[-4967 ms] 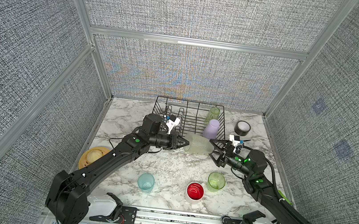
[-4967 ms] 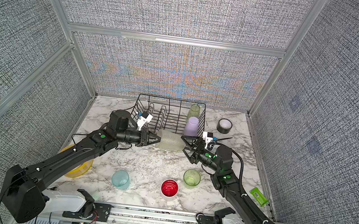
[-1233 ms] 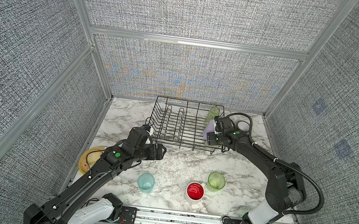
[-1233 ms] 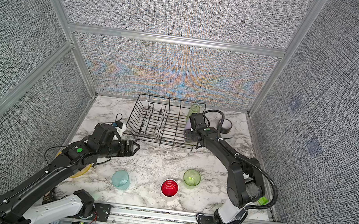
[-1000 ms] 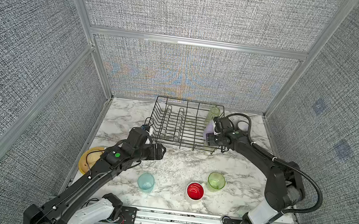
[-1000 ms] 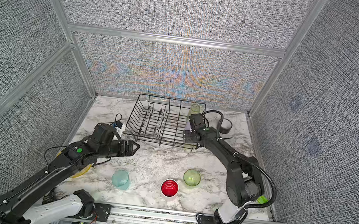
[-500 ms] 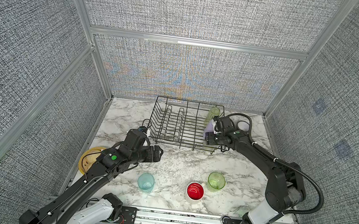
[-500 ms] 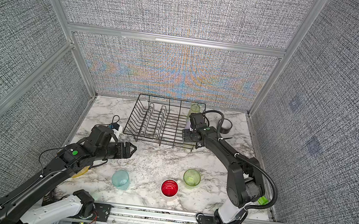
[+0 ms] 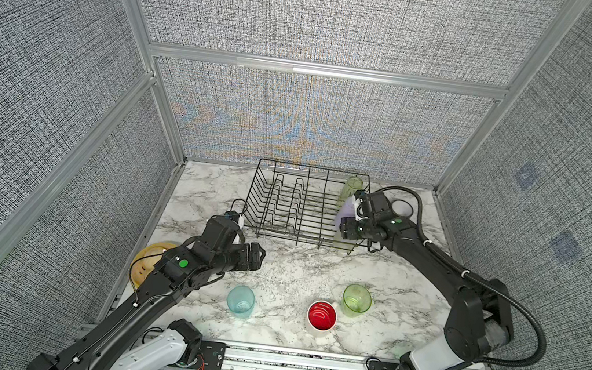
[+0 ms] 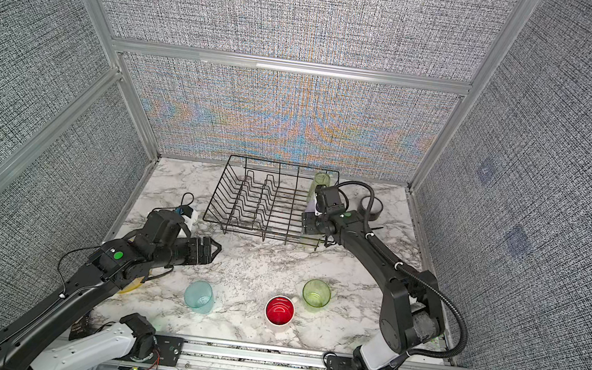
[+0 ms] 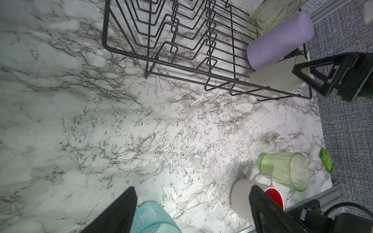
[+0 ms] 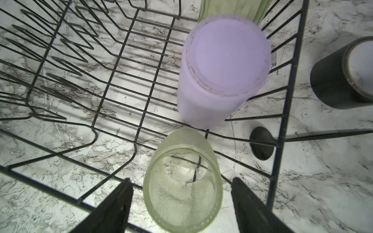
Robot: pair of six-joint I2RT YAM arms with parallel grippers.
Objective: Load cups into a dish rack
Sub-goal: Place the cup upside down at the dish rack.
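Plainly, the likeliest slip is judged to lie at the right gripper (image 12: pixel 180 182), whose jaws are spread wide on either side of the frosted pale yellow-green plastic tumbler (image 12: pixel 182 173) without touching it. That cup is set in the near right corner of the black wire dish rack (image 12: pixel 294 60), just beside the tilted opaque lilac tumbler (image 12: pixel 220 70) and near the tall translucent green tumbler (image 9: pixel 351 187). If a finger is dragged sideways, the pale cup could be toppled into the lilac one, or the rim wire snagged. The left gripper (image 11: pixel 193 189), likewise spread wide and empty, is held above the table near the translucent teal tumbler (image 9: pixel 240 301); the white cup with a red inside (image 9: pixel 322 315) could be clipped there. Open marble tabletop (image 9: pixel 295 270) is left between the rack and the short green tumbler (image 9: pixel 356 301), and the pronged side of the rack is unfilled.
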